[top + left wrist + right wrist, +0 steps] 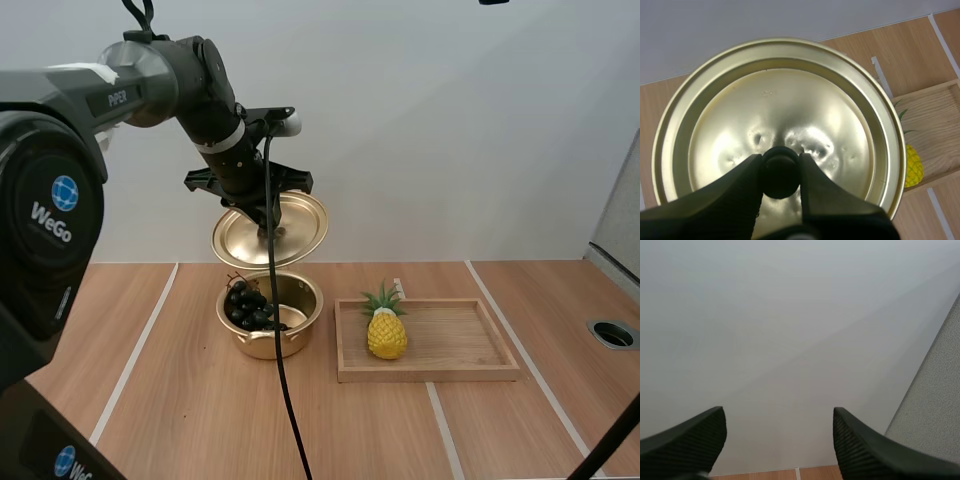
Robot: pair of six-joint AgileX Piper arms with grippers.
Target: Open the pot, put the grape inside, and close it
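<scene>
From above, the left gripper (268, 228) grasps the lid (295, 222), which is tilted just above the pot (268, 345). The grapes (250, 305) lie inside the pot. A tray (450, 345) holding a pineapple (387, 332) sits just beside the pot. At the left wrist, the fingers (735, 190) pinch the lid's knob (780, 172). At the right wrist, the right gripper (780, 437) is released, its fingers apart with nothing between them.

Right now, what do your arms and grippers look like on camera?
My left arm is black with a silver-grey link marked PiPER; its round dark housing carries a blue globe and WeGo. The left gripper and right gripper each have two black tapered fingers; the right's inner faces are ribbed.
</scene>
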